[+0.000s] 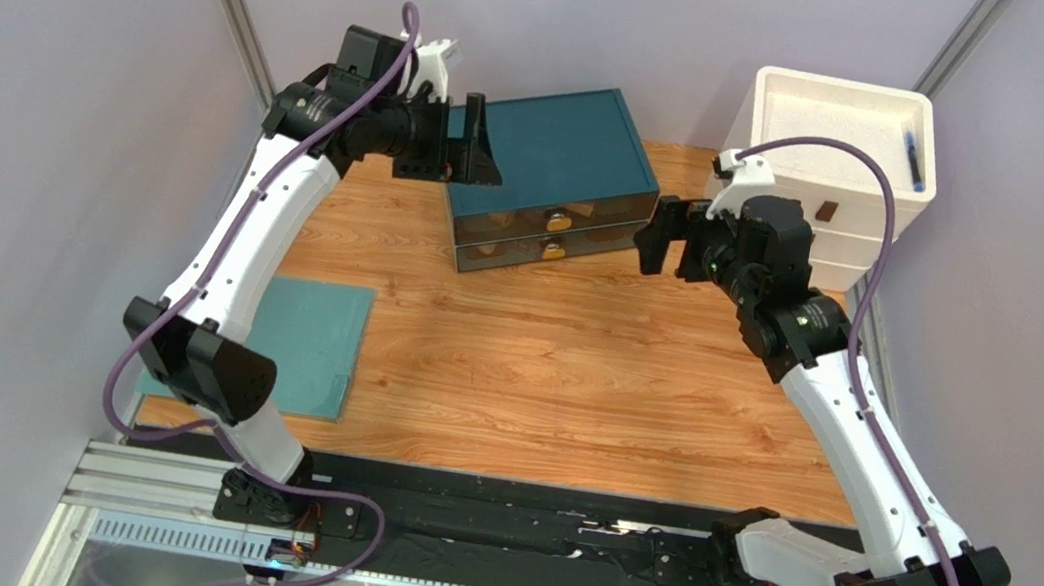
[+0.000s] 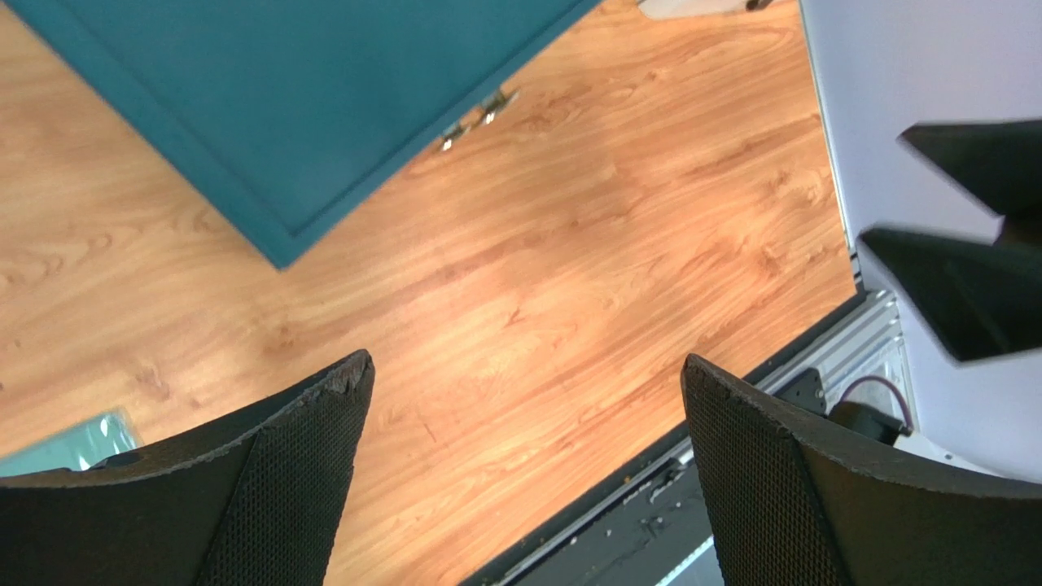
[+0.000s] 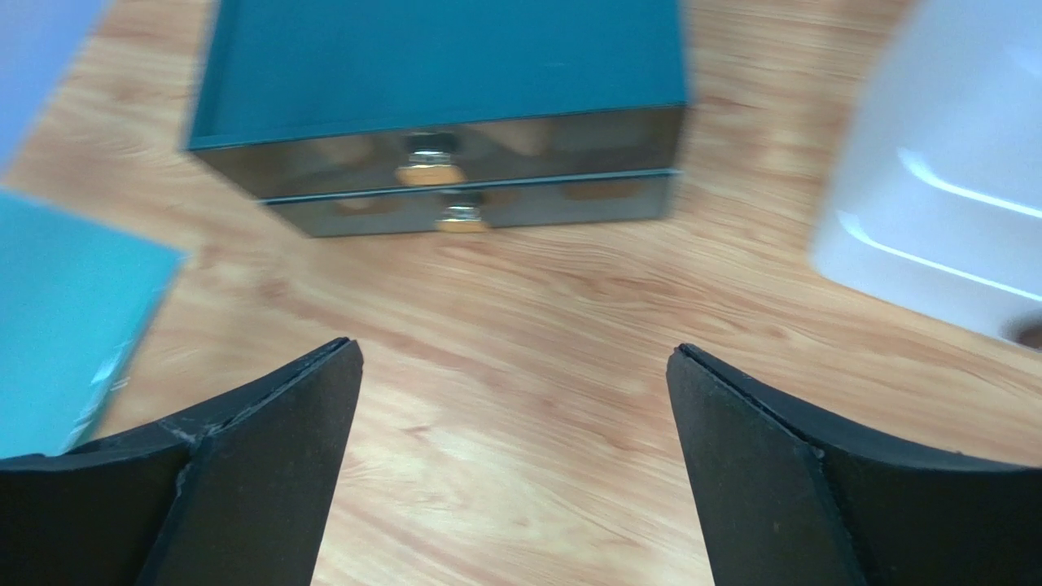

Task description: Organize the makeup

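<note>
Both sets of fingers gape empty, we see: left gripper (image 2: 526,376) beside the teal drawer box (image 1: 562,155), right gripper (image 3: 514,354) facing its drawers, white bin (image 1: 829,137) close by.

Table (image 1: 578,376): wood-grain top, light brown, walled by grey panels left, right and far side.

Far centre: teal drawer unit (image 1: 555,146), set slightly askew. Two stacked drawers, see-through fronts, one metal knob each, both shut. Brownish shapes behind fronts, not identifiable.

Far right corner: white stacked tray unit (image 1: 839,123), open top tray. Near drawer unit, not touching.

Left side, toward near edge: flat teal mat (image 1: 310,341), partly hidden under arm. Well apart from drawer unit.

Near edge: black rail (image 1: 528,529) across table width.
</note>
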Available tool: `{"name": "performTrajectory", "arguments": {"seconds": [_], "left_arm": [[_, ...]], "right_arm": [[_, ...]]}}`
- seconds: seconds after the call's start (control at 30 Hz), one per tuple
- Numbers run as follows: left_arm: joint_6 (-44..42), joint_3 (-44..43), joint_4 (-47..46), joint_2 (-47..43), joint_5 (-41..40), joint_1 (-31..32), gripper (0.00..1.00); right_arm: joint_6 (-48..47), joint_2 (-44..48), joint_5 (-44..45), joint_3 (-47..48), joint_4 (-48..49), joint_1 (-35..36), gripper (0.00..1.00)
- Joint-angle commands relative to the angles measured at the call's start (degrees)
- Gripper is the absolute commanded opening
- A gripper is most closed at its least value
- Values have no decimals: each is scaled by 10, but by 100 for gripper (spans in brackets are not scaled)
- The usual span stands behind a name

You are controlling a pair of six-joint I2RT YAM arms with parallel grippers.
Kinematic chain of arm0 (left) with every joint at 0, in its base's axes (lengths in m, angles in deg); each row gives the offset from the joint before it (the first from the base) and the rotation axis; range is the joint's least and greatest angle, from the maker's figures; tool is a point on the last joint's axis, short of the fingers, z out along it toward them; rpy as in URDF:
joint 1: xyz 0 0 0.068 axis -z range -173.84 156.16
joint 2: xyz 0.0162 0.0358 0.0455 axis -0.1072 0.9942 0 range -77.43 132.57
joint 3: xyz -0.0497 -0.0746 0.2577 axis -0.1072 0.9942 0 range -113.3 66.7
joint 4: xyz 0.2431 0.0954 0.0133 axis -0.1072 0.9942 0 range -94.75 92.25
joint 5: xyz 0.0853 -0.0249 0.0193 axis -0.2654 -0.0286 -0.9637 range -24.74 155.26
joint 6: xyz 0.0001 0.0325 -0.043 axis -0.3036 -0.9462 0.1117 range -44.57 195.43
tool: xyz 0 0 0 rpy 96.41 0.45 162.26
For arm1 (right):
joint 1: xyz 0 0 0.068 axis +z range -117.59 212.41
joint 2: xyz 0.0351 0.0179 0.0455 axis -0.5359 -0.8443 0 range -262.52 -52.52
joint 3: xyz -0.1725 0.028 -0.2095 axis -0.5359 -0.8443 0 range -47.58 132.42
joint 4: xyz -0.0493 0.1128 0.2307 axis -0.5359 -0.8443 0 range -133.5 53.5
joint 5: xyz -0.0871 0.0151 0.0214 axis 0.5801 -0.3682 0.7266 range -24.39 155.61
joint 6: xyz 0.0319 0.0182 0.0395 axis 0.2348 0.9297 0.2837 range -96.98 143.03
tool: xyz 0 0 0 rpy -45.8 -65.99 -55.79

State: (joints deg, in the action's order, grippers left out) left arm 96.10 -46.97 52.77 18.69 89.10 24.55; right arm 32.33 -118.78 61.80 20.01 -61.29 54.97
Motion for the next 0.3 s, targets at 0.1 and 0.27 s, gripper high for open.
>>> {"name": "performTrajectory", "arguments": {"seconds": [0.1, 0.27], "left_arm": [[2, 143, -56, -127, -12, 3, 99], [8, 164, -51, -157, -4, 3, 99]], "right_arm": [[-20, 45, 202, 7, -96, -2, 100], [9, 96, 188, -35, -100, -2, 100]]}}
